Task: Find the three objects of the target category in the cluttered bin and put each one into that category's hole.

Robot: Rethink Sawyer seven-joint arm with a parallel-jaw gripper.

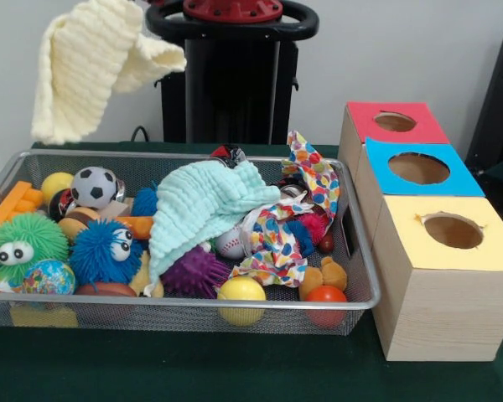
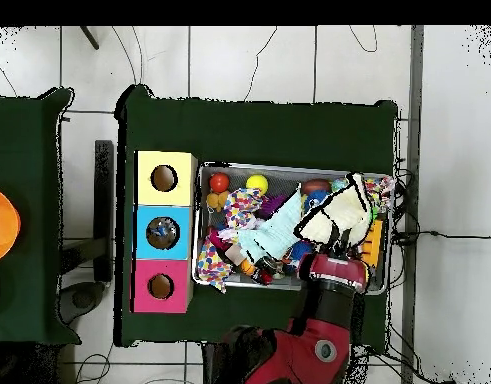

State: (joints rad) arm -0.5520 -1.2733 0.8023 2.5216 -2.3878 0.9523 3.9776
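The wire mesh bin [image 1: 193, 302] stands on the green table, full of toys and cloths; it also shows in the overhead view [image 2: 289, 167]. No transparent bottle with a blue label shows; any in the bin are hidden under the clutter. A cream knitted cloth [image 1: 88, 63] hangs in the air above the bin's left end, its top running off the picture's upper edge. In the overhead view the red arm [image 2: 329, 285] reaches over the bin. My gripper [image 2: 341, 238] is at the cream cloth [image 2: 339, 208], shut on it and holding it up.
Red [image 1: 365, 117], blue [image 1: 386, 180] and yellow [image 1: 419, 251] boxes with round holes stand right of the bin. Inside lie a mint cloth [image 1: 205, 201], a patterned cloth [image 1: 310, 180], a soccer ball [image 1: 94, 186], fuzzy green [image 1: 25, 239] and blue [image 1: 105, 249] toys and several balls.
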